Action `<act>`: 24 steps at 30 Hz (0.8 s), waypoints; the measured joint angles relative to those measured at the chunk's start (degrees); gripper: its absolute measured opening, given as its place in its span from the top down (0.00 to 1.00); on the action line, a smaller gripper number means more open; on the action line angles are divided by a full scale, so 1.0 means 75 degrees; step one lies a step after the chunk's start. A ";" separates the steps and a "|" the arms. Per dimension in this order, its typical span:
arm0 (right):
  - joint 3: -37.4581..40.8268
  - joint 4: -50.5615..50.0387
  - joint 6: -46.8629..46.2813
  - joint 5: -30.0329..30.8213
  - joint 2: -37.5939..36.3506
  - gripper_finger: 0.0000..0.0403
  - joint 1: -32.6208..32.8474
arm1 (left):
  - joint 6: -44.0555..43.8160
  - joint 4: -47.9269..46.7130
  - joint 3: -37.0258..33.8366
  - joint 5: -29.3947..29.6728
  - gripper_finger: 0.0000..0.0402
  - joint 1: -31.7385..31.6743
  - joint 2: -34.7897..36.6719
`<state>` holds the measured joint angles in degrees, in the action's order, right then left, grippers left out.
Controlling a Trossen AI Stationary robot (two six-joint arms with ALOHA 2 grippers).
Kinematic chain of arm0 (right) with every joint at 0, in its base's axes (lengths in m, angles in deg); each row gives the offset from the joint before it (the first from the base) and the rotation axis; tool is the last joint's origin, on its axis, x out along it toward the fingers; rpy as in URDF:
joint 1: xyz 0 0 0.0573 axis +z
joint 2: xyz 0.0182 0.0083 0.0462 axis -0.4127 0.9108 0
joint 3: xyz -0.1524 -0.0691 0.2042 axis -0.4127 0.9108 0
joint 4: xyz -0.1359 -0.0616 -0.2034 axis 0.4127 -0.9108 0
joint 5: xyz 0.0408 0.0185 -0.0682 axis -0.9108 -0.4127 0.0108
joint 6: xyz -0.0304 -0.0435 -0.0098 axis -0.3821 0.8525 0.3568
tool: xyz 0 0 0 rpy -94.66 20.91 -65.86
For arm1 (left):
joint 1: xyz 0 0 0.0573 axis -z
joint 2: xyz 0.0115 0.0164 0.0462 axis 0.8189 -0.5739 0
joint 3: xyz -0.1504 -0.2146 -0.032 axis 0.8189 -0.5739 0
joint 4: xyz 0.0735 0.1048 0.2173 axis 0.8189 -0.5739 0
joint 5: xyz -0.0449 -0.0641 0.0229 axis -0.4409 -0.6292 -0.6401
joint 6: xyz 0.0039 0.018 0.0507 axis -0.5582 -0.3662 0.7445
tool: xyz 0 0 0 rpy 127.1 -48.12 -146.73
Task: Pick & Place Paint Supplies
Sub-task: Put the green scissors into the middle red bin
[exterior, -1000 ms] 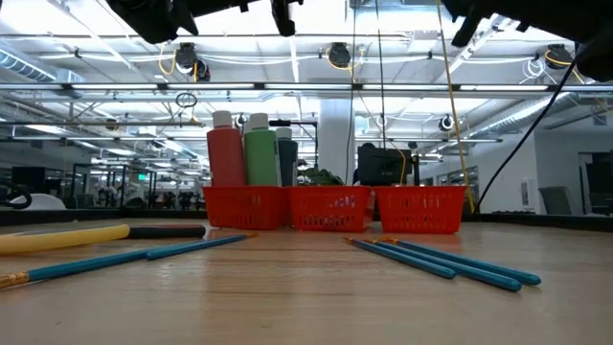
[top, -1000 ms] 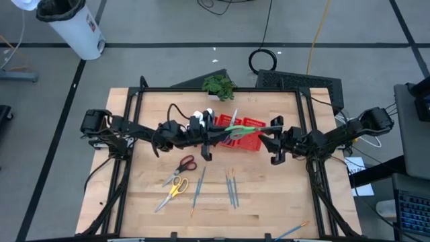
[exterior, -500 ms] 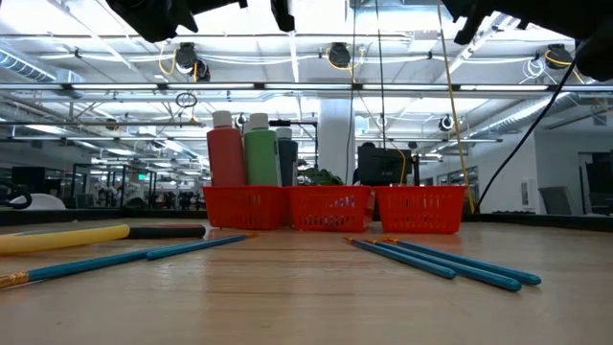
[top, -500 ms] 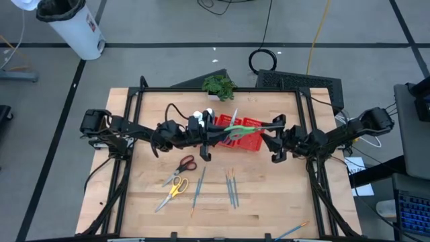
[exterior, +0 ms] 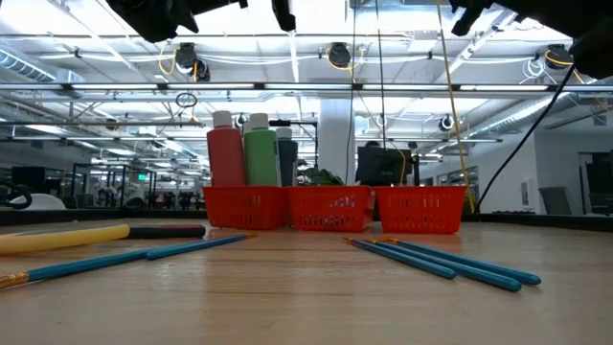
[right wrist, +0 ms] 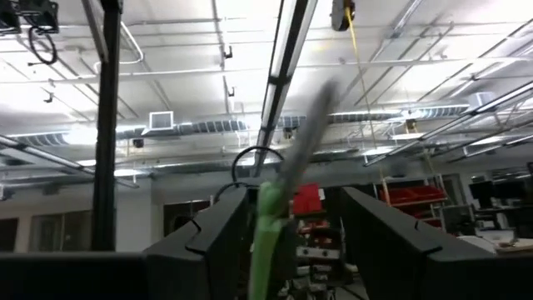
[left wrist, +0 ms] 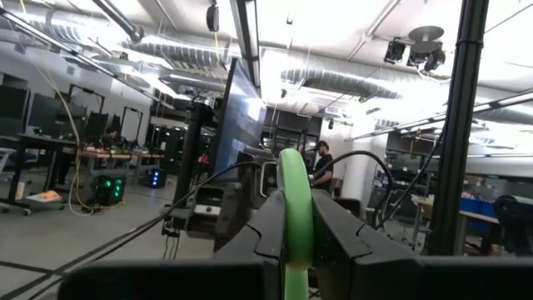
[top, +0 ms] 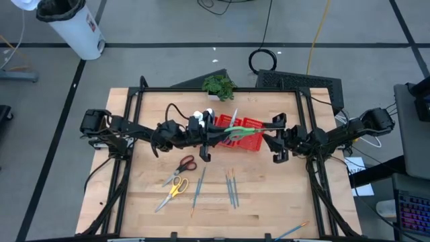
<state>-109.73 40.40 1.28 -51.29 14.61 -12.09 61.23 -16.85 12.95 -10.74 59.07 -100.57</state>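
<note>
Left gripper [top: 216,136] is seen in the high view clenched on the green-handled scissors [top: 236,130], which are held in the air over the red mesh three-part tray [top: 251,123]. Right gripper [top: 267,139] is placed at the scissors' other end. Against the picture of a second ago it is drawn back very slightly, and the pass from left to right is judged not yet complete and the drop into the tray is left to do. White-capped paint bottles [top: 203,114] are stood in the tray's end compartment. Red-handled scissors [top: 185,163], yellow-handled scissors [top: 176,187] and thin grey-green brushes [top: 232,186] are left on the wooden table [top: 269,202].

From the low view, a red, a green and a dark bottle [exterior: 260,153] are shown upright in one end compartment, and the brushes [exterior: 441,261] are laid flat in front.

At the left wrist, the green handle loop [left wrist: 296,208] is pinched between both fingers.

At the right wrist, the fingers [right wrist: 221,242] are spread apart and the scissors [right wrist: 268,221] are passed between them without being gripped.

No brand, label or writing can be read anywhere.
</note>
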 joint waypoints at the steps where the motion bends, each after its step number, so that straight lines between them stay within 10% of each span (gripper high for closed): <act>1: -0.0004 -0.0003 -0.0001 0.0005 -0.0003 0.54 -0.0041 | -0.0003 -0.0001 0.0001 -0.0016 0.92 0.0012 0.0000; 24: -0.0889 -0.1640 0.0207 -0.0759 -0.0056 0.98 -0.0075 | -0.0064 -0.0214 -0.0009 -0.0071 0.92 0.0080 0.0021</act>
<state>-116.39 28.11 2.84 -56.98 14.20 -12.65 60.75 -18.46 12.89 -11.27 59.67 -100.42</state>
